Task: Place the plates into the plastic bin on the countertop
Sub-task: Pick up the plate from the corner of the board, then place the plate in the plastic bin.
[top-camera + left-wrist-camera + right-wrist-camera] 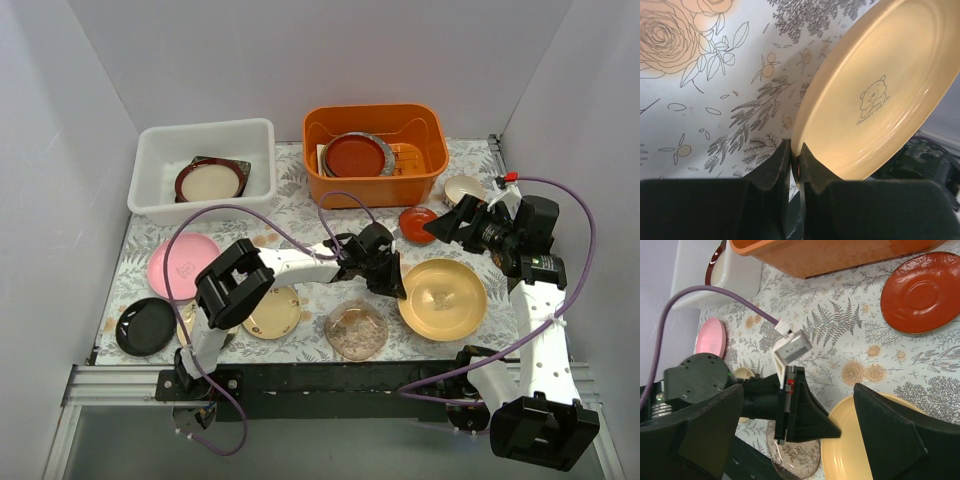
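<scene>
My left gripper (388, 277) is shut on the left rim of a large gold/cream plate (443, 298). In the left wrist view the jaws (796, 160) pinch the rim of this plate (880, 95), which has a small bear print and stands tilted over the countertop (715, 75). My right gripper (448, 226) is open and empty, hovering over a small red plate (417, 222). In the right wrist view its fingers (890, 435) straddle the left gripper (805, 410) and the cream plate (855, 450). The white plastic bin (160, 150) at the back left holds a dark-rimmed round plate (211, 181) on a black square one.
A pink plate (182, 262), a black plate (146, 326), a small cream plate (270, 312) and a clear scalloped glass plate (356, 330) lie on the countertop. The orange tub (375, 150) with dishes stands at the back. A small cream bowl (463, 188) sits at the right.
</scene>
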You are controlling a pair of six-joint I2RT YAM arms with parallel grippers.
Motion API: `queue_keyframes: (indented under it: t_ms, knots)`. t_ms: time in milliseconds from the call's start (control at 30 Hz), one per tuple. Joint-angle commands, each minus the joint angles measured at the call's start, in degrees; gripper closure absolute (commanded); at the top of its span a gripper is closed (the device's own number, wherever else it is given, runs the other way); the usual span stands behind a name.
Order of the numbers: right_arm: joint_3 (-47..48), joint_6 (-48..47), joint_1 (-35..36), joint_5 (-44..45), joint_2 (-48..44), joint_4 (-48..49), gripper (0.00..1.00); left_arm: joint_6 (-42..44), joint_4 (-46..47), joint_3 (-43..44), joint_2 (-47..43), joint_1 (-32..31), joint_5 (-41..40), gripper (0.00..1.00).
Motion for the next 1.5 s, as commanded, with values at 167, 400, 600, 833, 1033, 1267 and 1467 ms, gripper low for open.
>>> queue_keyframes:
  t_ms: [167, 400, 600, 833, 1033, 1267, 1467]
  knots:
    - [0.76, 0.37, -0.70, -1.66, -1.36, 1.08, 0.02, 4.27, -4.71, 0.65, -10.39, 5.67, -1.66, 1.00]
    - [0.76, 0.63, -1.14, -1.66, -1.89, 1.61, 0.02, 7.08, -9.45, -0.40, -14.52, 10.68, -2.54, 1.00]
    - [0.67, 0.81, -1.23, -2.10, -1.98, 1.79, 0.02, 9.01, -12.00, -1.98, -19.18, 16.48, -3.42, 1.00]
    - [-0.21, 0.90, -1.23, -2.36, -2.15, 2.14, 0.02, 11.39, -16.31, -0.06, -23.93, 23.42, -4.04, 1.00]
    - [-1.61, 1.34, -1.23, -2.89, -2.59, 2.93, 0.02, 13.41, -19.91, 3.46, -26.21, 30.72, -3.42, 1.00]
    - [-2.32, 1.42, -1.23, -3.07, -2.86, 3.19, 0.02, 14.38, -22.81, 8.56, -26.57, 40.91, -0.52, 1.00]
    - [-2.49, 1.51, -1.31, -3.24, -2.86, 3.28, 0.02, 13.59, -25.01, 11.46, -26.65, 48.38, 0.62, 1.00]
